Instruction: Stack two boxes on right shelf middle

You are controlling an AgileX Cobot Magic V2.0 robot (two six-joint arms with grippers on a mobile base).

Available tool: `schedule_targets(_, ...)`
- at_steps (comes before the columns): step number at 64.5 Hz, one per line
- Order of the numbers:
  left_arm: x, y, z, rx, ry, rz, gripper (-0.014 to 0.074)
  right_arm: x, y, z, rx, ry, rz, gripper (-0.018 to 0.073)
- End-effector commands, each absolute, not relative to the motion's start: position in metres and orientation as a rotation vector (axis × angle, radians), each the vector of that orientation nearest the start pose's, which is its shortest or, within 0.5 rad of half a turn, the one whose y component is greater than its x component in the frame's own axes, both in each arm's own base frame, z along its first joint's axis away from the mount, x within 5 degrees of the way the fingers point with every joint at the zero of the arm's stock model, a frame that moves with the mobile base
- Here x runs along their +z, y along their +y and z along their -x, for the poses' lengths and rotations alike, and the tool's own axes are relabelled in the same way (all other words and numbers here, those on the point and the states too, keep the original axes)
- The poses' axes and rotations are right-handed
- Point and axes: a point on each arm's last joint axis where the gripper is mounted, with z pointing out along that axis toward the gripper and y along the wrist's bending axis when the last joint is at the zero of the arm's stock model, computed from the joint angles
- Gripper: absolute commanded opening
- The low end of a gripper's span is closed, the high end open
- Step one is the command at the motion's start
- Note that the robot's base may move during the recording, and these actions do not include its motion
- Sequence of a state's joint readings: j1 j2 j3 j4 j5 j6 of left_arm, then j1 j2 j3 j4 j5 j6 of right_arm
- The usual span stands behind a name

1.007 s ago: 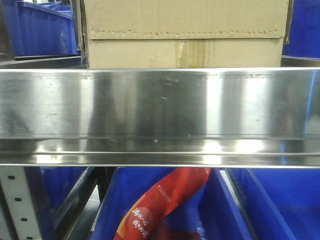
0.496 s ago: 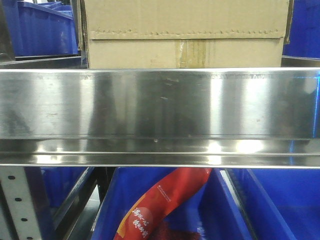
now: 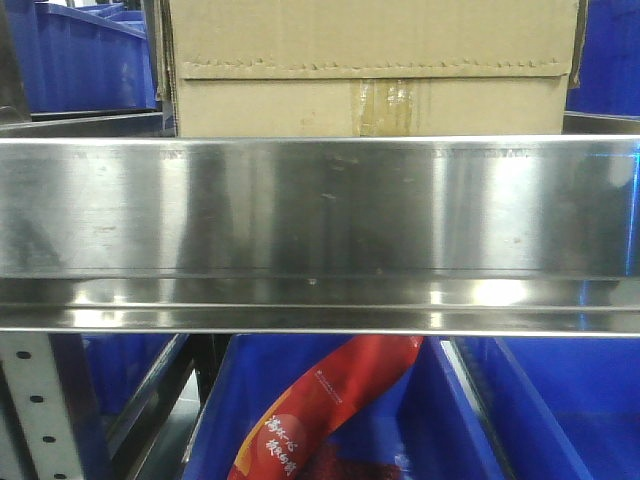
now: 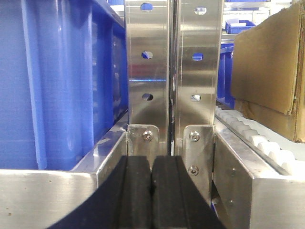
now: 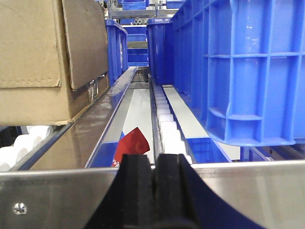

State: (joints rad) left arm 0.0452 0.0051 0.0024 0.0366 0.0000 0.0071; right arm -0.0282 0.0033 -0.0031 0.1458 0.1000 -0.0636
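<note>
Left gripper: your two black, ribbed rubber pads are pressed flat together with nothing between them. They sit just before a pair of brushed-steel perforated uprights with oval holes and bolted corner brackets. To one side of the uprights stands a large blue ribbed plastic bin; to the other, a row of white plastic rollers carries the corner of a plain brown corrugated cardboard box, its flap edge standing slightly away.

Right gripper: your black pads are likewise closed against each other and empty, low against a steel rim. Beyond them a track of white rollers runs away between steel rails. The same brown box, in this view, rests on rollers at one side with a loose side flap; a blue moulded plastic crate sits opposite. A red packet corner shows below the rails.

Front view: you face the broad, glossy stainless-steel shelf rim, finely scratched and reflective. The box stands on that level, showing a serrated flap edge and taped centre seam. Beneath lies a red printed pouch in a blue bin.
</note>
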Motion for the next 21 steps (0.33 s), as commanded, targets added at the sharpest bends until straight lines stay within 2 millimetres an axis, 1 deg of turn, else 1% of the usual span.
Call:
schedule_targets(1, 0.2148, 0.0026, -0.0559, 0.070, 1.466, 0.005, -0.0111, 0.2052, -0.0007, -0.0565, 0.041, 1.570, -0.072, -0.0162)
schedule_targets(21, 0.2148, 0.0026, -0.0559, 0.070, 1.466, 0.005, -0.0111, 0.2052, -0.0007, -0.0565, 0.041, 1.570, -0.072, -0.0162)
